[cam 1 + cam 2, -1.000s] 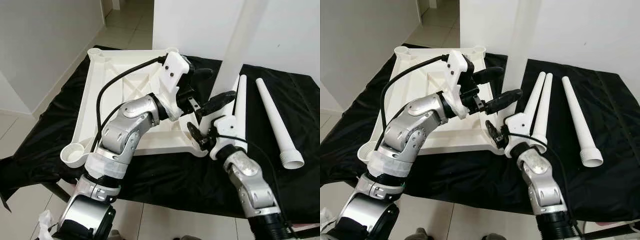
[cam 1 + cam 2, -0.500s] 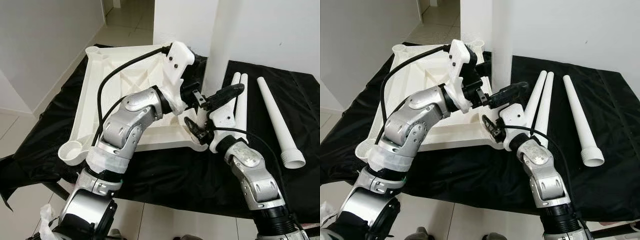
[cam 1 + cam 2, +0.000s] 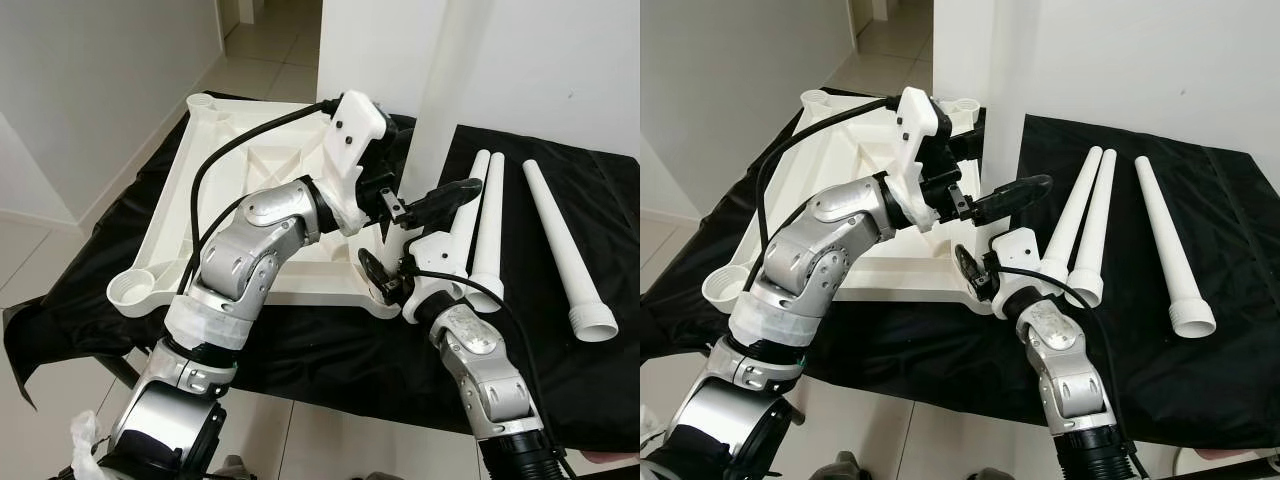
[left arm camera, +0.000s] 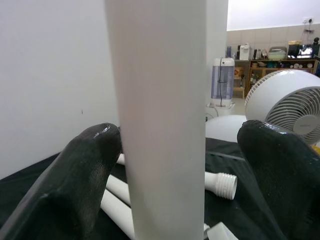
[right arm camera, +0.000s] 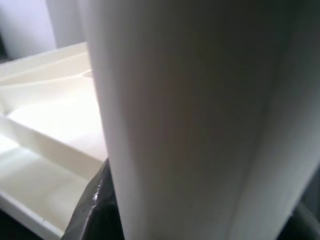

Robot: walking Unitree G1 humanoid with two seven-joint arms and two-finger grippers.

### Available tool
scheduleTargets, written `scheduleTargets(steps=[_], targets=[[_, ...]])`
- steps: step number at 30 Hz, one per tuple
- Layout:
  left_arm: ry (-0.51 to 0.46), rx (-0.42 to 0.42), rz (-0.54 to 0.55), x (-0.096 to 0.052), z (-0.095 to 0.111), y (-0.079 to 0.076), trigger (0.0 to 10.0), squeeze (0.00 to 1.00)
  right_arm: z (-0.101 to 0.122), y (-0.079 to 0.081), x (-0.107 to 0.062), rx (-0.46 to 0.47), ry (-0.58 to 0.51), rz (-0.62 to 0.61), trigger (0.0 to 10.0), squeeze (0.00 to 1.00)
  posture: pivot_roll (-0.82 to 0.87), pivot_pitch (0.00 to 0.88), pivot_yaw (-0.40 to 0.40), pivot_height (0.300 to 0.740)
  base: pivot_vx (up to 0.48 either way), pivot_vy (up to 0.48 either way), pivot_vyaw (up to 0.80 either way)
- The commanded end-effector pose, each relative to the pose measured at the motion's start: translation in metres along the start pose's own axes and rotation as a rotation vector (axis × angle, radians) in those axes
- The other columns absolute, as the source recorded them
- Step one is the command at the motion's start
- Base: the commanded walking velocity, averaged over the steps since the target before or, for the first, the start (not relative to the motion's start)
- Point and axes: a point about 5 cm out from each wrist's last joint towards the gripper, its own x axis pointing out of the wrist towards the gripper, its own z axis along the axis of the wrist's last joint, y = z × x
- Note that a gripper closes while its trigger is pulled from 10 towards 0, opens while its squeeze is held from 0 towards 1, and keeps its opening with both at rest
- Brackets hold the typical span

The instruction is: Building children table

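Note:
The white table top point(image 3: 200, 200) lies upside down on a black cloth. A white table leg point(image 3: 440, 110) stands upright at its near right corner. My left gripper point(image 3: 435, 165) is open around the leg part-way up. In the left wrist view one finger point(image 4: 85, 175) touches the leg point(image 4: 160, 125) and the other stands a little off it. My right gripper point(image 3: 385, 280) is shut on the leg's foot, just above the corner socket. The right wrist view has the leg point(image 5: 200, 110) very close, with a black finger point(image 5: 95, 210) against it.
Three loose white legs point(image 3: 492, 230) lie on the black cloth point(image 3: 330, 350) to the right, one point(image 3: 565, 250) set apart. Open corner sockets point(image 3: 135, 290) stand at the top's other corners. A white wall rises close behind. Tiled floor lies to the left. A fan point(image 4: 285, 100) stands in the distance.
The whole picture has shifted a little to the right, so the camera moved. Both grippers have stayed at the upright leg; the left arm sits slightly higher than a second ago.

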Motion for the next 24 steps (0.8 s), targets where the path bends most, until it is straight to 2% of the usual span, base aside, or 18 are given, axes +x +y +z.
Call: scheduleTargets(steps=[1, 4, 8, 11, 17, 19, 24], targets=[[0.011, 0.012, -0.064, 0.001, 0.001, -0.006, 10.0, 0.0, -0.016, -0.006, -0.005, 0.049, 0.065, -0.048, 10.0, 0.0, 0.07, 0.0, -0.004, 0.74, 0.0, 0.0, 0.0], [0.029, -0.006, -0.04, -0.003, -0.002, -0.004, 10.0, 0.0, -0.024, -0.008, -0.006, 0.063, 0.073, -0.077, 10.0, 0.0, 0.07, 0.009, -0.003, 0.74, 0.0, 0.0, 0.0], [0.074, -0.013, 0.008, -0.012, -0.012, -0.004, 10.0, 0.0, -0.041, -0.017, -0.011, 0.04, 0.118, -0.144, 10.0, 0.0, 0.07, 0.018, -0.004, 0.74, 0.0, 0.0, 0.0], [0.079, -0.014, 0.013, -0.013, -0.013, -0.004, 10.0, 0.0, -0.043, -0.018, -0.011, 0.038, 0.123, -0.151, 10.0, 0.0, 0.07, 0.018, -0.004, 0.74, 0.0, 0.0, 0.0], [0.106, -0.022, 0.083, -0.022, -0.021, -0.001, 10.0, 0.0, -0.05, -0.03, -0.018, 0.04, 0.146, -0.205, 10.0, 0.0, 0.08, 0.031, -0.009, 0.74, 0.0, 0.0, 0.0], [0.132, -0.017, 0.156, -0.027, -0.027, 0.005, 10.0, 0.0, -0.053, -0.039, -0.02, 0.052, 0.149, -0.288, 10.0, 0.0, 0.08, 0.033, -0.013, 0.74, 0.0, 0.0, 0.0], [0.14, -0.016, 0.172, -0.028, -0.028, 0.006, 10.0, 0.0, -0.056, -0.044, -0.02, 0.081, 0.147, -0.386, 10.0, 0.0, 0.08, 0.034, -0.015, 0.74, 0.0, 0.0, 0.0]])
